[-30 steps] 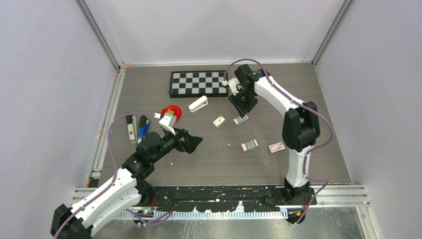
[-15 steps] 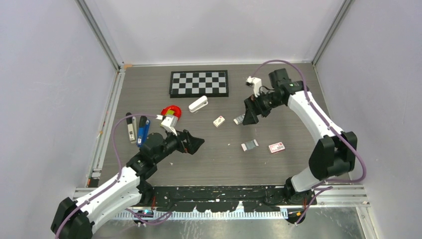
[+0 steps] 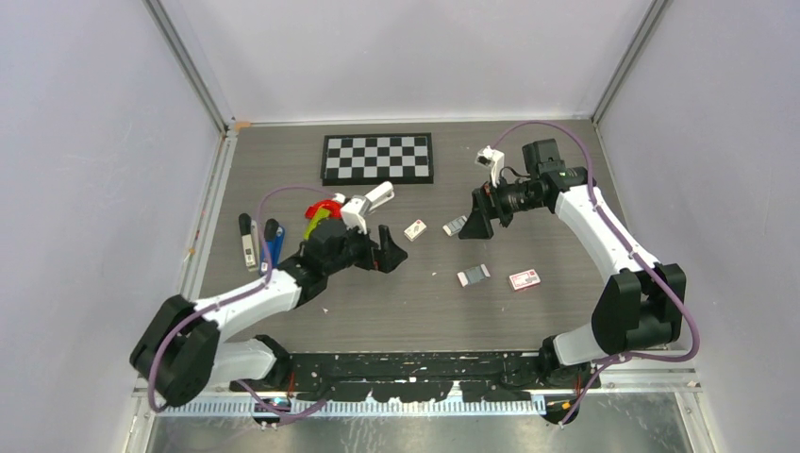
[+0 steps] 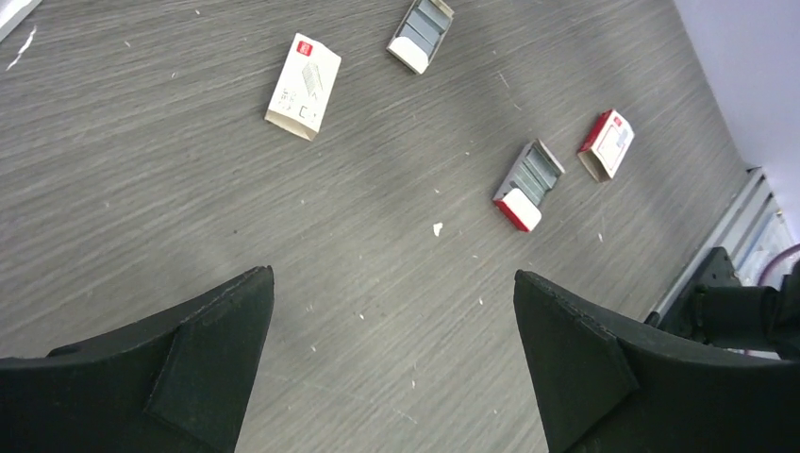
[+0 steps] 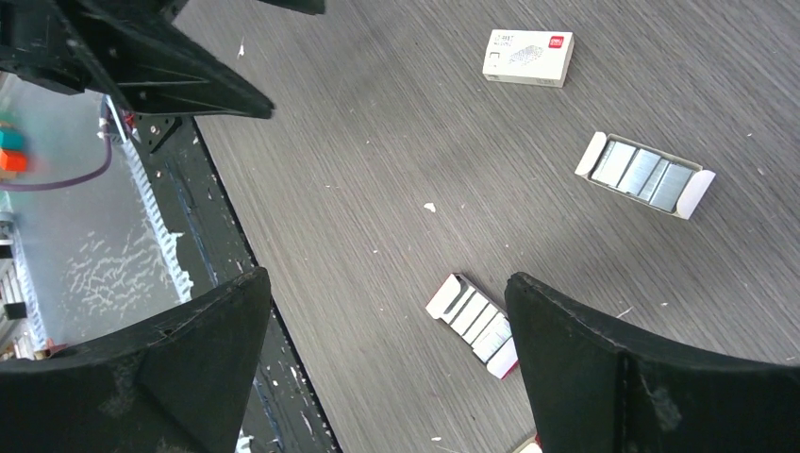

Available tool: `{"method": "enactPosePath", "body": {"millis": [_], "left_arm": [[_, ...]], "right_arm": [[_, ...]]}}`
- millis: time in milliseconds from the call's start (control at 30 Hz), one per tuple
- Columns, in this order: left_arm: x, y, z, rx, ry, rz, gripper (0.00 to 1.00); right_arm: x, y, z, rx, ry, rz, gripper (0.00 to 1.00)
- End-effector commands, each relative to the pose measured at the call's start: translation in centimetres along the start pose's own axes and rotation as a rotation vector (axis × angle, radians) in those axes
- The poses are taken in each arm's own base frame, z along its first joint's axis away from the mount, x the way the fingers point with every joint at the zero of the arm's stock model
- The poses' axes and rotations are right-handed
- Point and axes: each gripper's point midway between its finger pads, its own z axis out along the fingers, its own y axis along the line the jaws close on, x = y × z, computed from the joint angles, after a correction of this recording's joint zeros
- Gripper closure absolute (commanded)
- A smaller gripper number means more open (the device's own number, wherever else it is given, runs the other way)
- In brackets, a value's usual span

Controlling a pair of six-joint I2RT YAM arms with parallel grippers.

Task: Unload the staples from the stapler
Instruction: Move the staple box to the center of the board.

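The left pincer (image 4: 391, 276) and the right pincer (image 5: 387, 276) were seen spread wide, with nothing gripped. The blue stapler (image 3: 275, 238) was laid at the left side of the desk (image 3: 396, 302), untouched by either pincer.
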Motion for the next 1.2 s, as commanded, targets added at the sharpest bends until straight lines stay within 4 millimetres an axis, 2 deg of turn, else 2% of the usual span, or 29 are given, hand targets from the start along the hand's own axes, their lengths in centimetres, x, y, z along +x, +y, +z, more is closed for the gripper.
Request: {"method": "enactPosePath", "body": {"millis": [0,100,500,867,1000,1167], "left_arm": [[-2.9,-1.4,2.8,0.057,-0.023,0.069,0.00],[-3.0,-1.7,5.0,0.074,0.039,0.089,0.01],[-1.9,3.2,10.7,-0.090,0.324,0.360,0.00],[-1.1,3.0,13.1,0.018,0.419,0.500,0.03],[-0.7,4.0,14.0,-0.014,0.473,0.521,0.04],[0.0,5.2,15.0,-0.073,0.540,0.544,0.13]], "right_arm": [[-0.8,0.3,-0.1,-0.022,-0.031,-0.062,0.02],[-0.9,0.6,-0.3,-0.023,-0.037,-0.073,0.02],[-1.1,1.7,-0.9,-0.054,-0.045,-0.112,0.02],[-1.2,2.0,-1.1,-0.055,-0.046,-0.129,0.02],[-1.2,2.0,-1.2,-0.056,-0.044,-0.132,0.02],[-1.3,2.1,-1.3,-0.056,-0.044,-0.135,0.02]]}}
